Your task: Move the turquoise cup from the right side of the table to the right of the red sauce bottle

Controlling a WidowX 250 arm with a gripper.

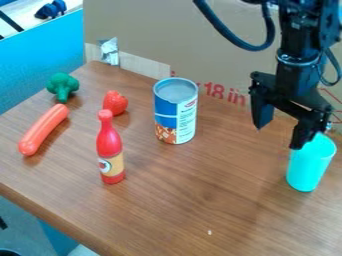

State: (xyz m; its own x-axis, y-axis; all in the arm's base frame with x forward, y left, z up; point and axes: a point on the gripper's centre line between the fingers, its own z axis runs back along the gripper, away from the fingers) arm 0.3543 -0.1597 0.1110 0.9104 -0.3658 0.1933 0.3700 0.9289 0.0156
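On the wooden table (pixel 200 210), we see the black gripper (pixel 282 127) hanging released, its 2 fingers spread and holding nothing. We find 1 blue-and-white can (pixel 176 115) near the middle, then the turquoise cup (pixel 309 167) at right, just beside 1 fingertip; we cannot tell whether they touch. Leftward, we see an upright red bottle (pixel 110 150), an orange-red sausage (pixel 44 129), green broccoli (pixel 63 85) and a strawberry (pixel 115 102).

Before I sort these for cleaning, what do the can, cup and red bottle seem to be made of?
The can looks like metal, with a grey rimmed top and a printed label, probably paper. The turquoise cup seems smooth plastic, from its even colour, though coated metal is possible. The red bottle looks like glossy toy plastic, given its solid colour and highlights.
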